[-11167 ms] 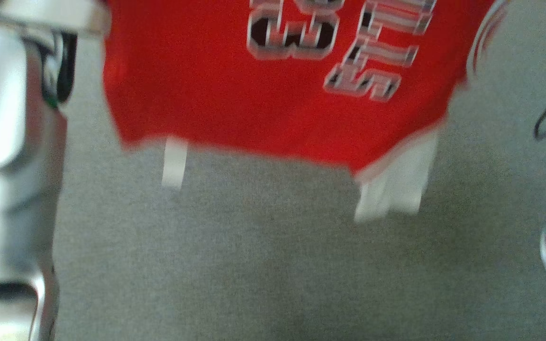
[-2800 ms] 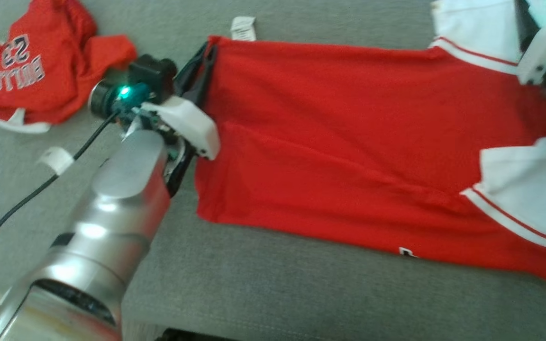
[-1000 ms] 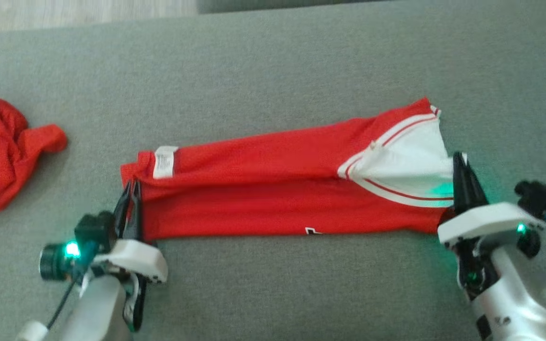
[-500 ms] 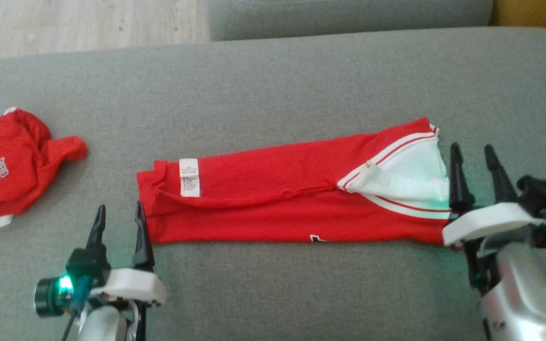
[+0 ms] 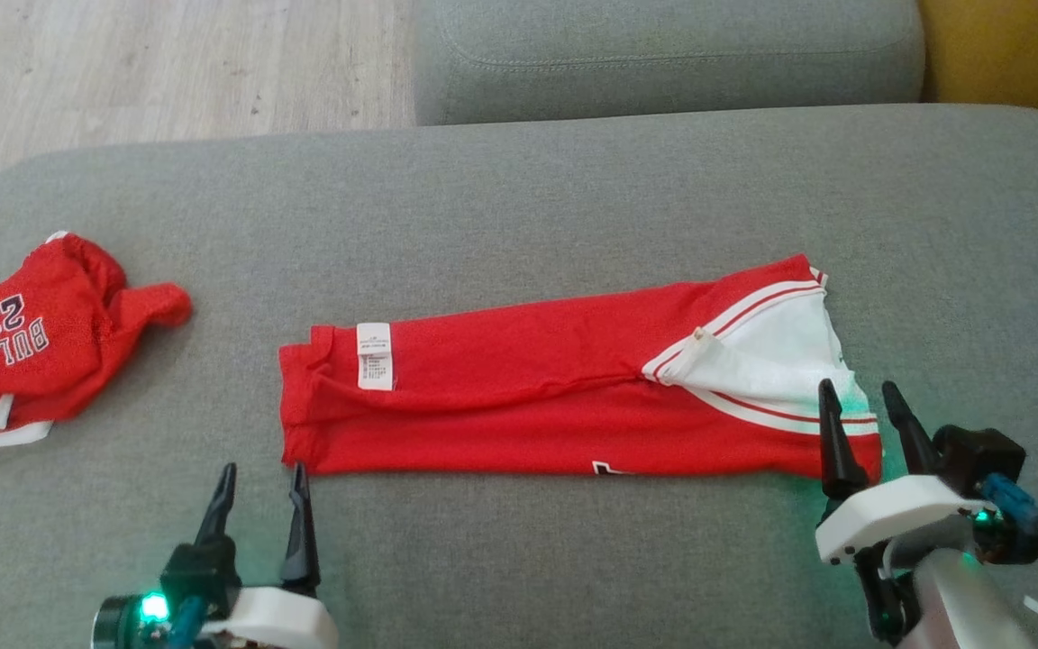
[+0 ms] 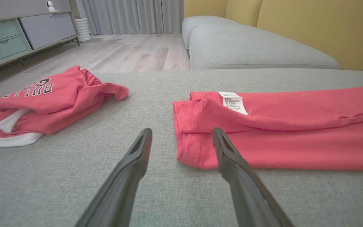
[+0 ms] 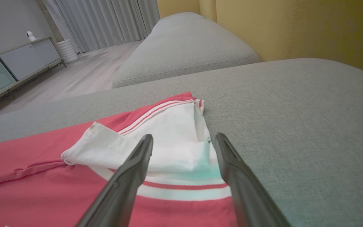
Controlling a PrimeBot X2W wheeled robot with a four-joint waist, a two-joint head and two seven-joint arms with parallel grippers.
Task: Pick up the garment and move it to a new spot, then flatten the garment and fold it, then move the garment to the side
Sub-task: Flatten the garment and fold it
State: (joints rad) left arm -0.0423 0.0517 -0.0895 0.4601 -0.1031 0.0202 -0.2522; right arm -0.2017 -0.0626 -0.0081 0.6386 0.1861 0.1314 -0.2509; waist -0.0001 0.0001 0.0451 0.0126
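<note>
while left end effector (image 5: 264,469) gapes, garment (image 5: 528,397) folded

The left gripper (image 5: 264,469) has two long, tapering dark grey fingers (image 6: 126,179) set in a glossy white moulded housing (image 5: 276,622). Beside it sits a black cylindrical camera with a glowing green light (image 5: 154,606). The right gripper (image 5: 858,386) is built alike, with a white plastic shell (image 5: 879,518), a black camera block (image 5: 978,453), a blue plug (image 5: 1007,501) and a silver metal forearm (image 5: 956,595).

Garment (image 5: 528,397) on cushion (image 5: 519,207), jersey (image 5: 41,347) leftward
</note>
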